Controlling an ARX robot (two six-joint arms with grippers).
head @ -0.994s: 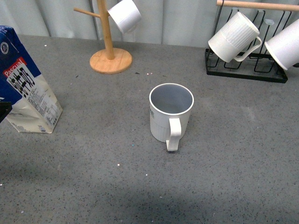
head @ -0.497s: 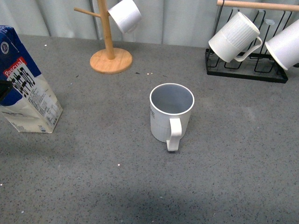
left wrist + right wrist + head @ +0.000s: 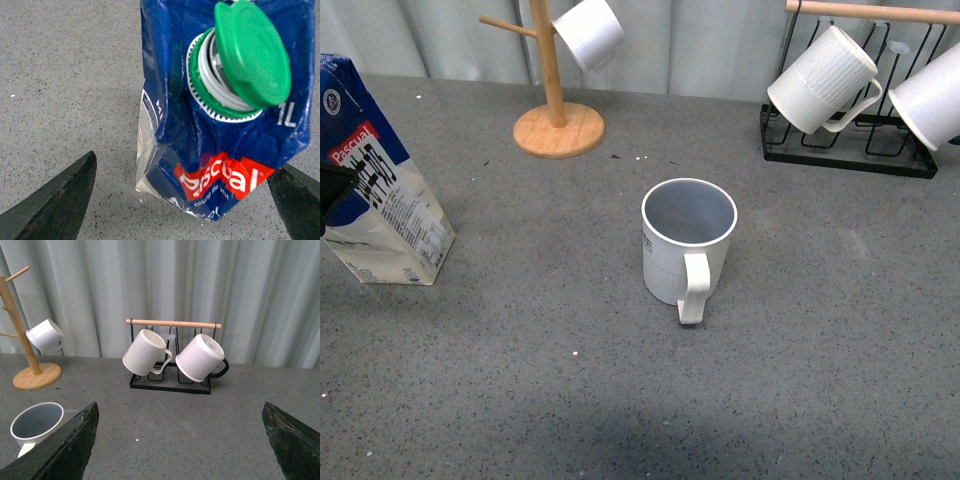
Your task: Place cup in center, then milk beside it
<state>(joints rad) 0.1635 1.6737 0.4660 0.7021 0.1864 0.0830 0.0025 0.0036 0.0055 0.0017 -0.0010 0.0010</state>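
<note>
The cup, smooth and white with dark lettering, stands upright mid-table with its handle toward me; the right wrist view catches its rim at the edge. At the far left stands the milk, a blue-and-white carton with a red label. My left gripper is open, one dark finger on each side of the carton below its green cap, not touching. A bit of that finger shows beside the carton. My right gripper is open and holds nothing, above bare table.
A wooden mug tree with a white mug stands at the back. At the back right, a black wire rack holds a ribbed white mug and another white mug. A grey curtain closes the back.
My left gripper's dark finger has risen along the milk carton's left side, from near its base to about mid-height. The cup and carton stay put.
</note>
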